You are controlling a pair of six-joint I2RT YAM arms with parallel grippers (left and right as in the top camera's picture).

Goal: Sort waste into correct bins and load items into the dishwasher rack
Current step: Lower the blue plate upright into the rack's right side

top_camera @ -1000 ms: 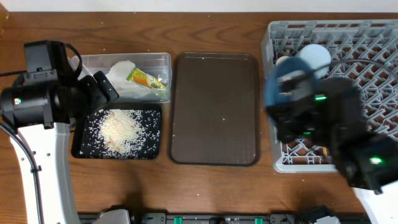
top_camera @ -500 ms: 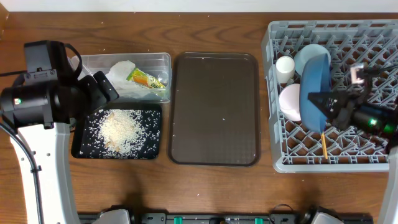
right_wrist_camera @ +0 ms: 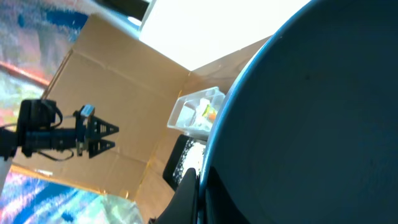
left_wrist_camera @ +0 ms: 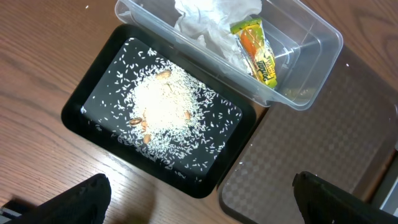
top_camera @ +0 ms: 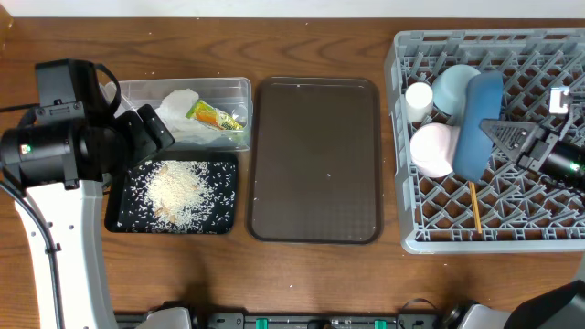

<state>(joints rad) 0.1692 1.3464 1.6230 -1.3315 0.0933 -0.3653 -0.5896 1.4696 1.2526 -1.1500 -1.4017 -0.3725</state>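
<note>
R gripper (top_camera: 498,134) clamps blue plate (top_camera: 477,123) upright in dishwasher rack (top_camera: 548,233).
Plate on edge beside white bowl (top_camera: 431,149), likely so it slots in; L gripper (top_camera: 151,126) wide open, near black tray (top_camera: 119,217).

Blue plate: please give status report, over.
Left hand open, empty. Right hand shut on blue plate, standing on edge in rack. White bowl close beside it.

Evenly lit from above, soft faint shadows. Overhead sharp, slight bend at edges. Small glints on clear rectangular plastic tub (left_wrist_camera: 306,93). Right wrist pic: blown-out white at top, large blue round plate (right_wrist_camera: 311,124) v. close, dark, soft-focus.
</note>
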